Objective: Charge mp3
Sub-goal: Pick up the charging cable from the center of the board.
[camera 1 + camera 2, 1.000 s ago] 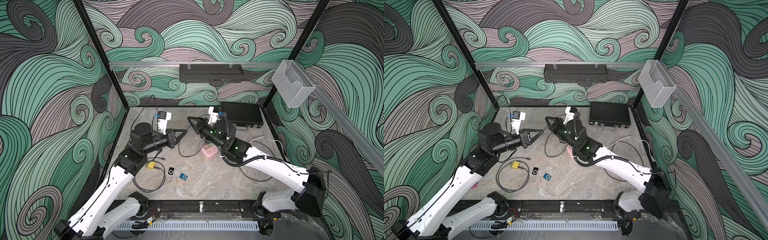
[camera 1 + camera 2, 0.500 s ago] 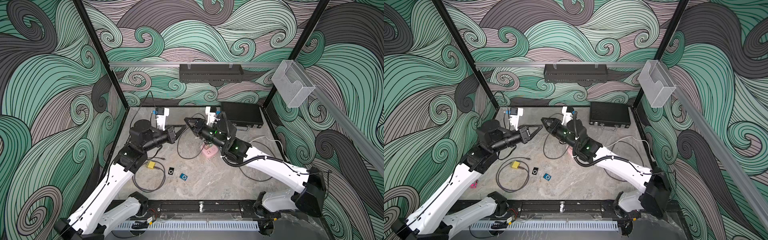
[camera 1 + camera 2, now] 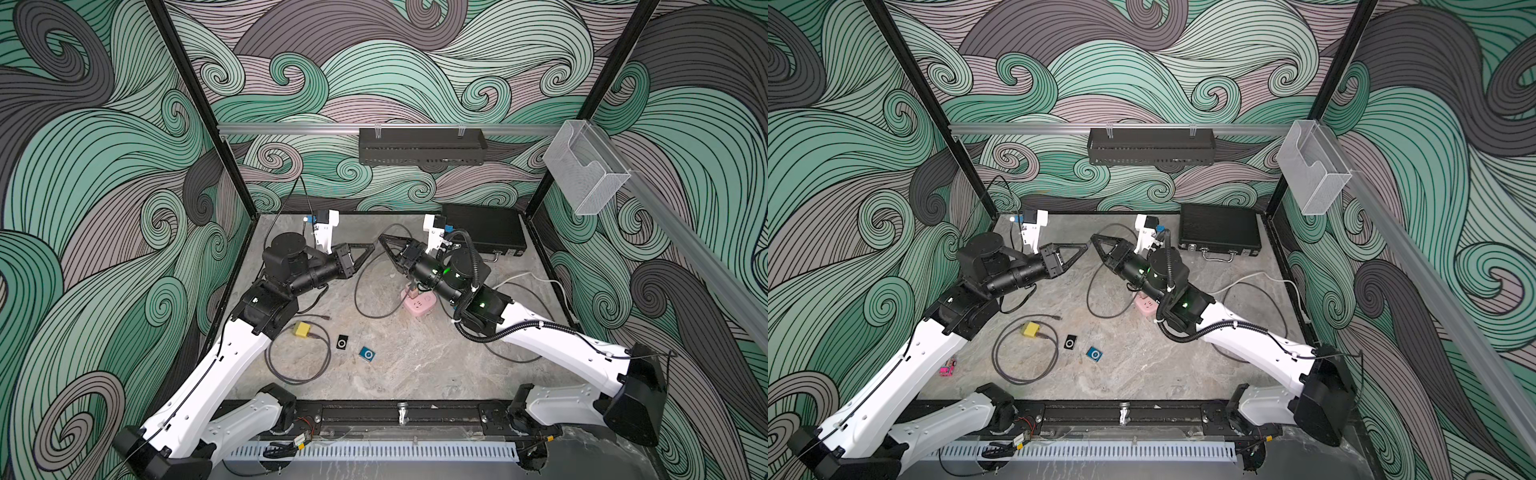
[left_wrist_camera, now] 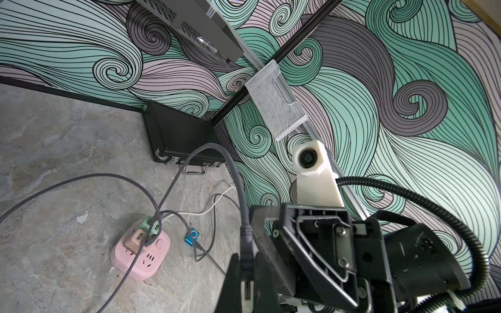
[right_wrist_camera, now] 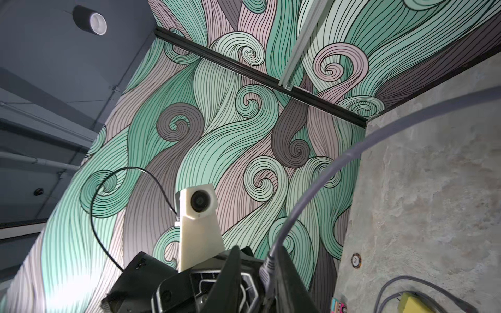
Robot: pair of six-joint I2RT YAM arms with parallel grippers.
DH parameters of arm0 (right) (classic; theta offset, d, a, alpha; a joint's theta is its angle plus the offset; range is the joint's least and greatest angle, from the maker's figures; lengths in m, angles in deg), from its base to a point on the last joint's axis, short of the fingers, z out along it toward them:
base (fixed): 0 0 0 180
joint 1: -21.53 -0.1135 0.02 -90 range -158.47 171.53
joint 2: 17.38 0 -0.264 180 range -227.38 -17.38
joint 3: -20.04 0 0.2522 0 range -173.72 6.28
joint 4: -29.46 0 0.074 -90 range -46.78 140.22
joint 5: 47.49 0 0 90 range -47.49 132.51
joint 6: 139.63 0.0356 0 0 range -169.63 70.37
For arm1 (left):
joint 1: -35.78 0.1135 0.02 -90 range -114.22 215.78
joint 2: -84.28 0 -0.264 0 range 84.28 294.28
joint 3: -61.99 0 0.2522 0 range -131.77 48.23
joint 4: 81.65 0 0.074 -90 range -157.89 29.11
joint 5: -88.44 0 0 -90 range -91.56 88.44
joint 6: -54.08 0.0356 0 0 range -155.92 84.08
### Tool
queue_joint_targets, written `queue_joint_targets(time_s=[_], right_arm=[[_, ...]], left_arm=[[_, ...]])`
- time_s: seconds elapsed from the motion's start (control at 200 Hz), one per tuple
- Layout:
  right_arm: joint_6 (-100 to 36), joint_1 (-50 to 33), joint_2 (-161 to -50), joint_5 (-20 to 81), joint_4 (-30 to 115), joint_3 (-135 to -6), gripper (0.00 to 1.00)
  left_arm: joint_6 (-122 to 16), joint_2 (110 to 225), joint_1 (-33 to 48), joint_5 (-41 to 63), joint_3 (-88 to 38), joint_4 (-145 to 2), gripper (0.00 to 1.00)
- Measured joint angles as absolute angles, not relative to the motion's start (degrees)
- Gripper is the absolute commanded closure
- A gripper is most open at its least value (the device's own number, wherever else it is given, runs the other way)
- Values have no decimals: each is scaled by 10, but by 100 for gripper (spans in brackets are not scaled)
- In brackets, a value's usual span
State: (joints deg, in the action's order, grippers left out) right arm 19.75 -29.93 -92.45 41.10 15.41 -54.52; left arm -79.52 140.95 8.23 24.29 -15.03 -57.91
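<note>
The cable plug (image 4: 245, 244) is clamped in the left tool (image 4: 246, 268), with the right tool (image 5: 257, 252) parted around it. A black mp3 (image 3: 342, 342) and blue mp3 (image 3: 367, 354) are laid on the marble desk (image 3: 415, 370). A 3rd mp3 (image 4: 192, 237) is hidden from above by the right arm (image 3: 540, 336).

matt grey stone-look tabletop (image 3: 415, 365); smooth glossy pink plastic power strip (image 3: 422, 307) at centre; silver metal mesh wall bin (image 3: 582, 170) upper right.
</note>
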Motion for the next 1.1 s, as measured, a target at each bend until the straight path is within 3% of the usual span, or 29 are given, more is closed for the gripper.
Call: queue_joint_targets(time_s=[0.335,0.54,0.786,1.101], right_arm=[[214,-292,-941,385,121,-545,71],[214,-290,-941,375,134,-545,62],[204,-290,-935,369,180,-559,62],[217,-290,-949,358,139,-559,54]], left_arm=[[-815,1410,83,242,-150,-586,95],[-811,1405,83,237,-153,-580,94],[-799,1394,83,228,-171,-571,94],[-807,1411,83,246,-174,-575,94]])
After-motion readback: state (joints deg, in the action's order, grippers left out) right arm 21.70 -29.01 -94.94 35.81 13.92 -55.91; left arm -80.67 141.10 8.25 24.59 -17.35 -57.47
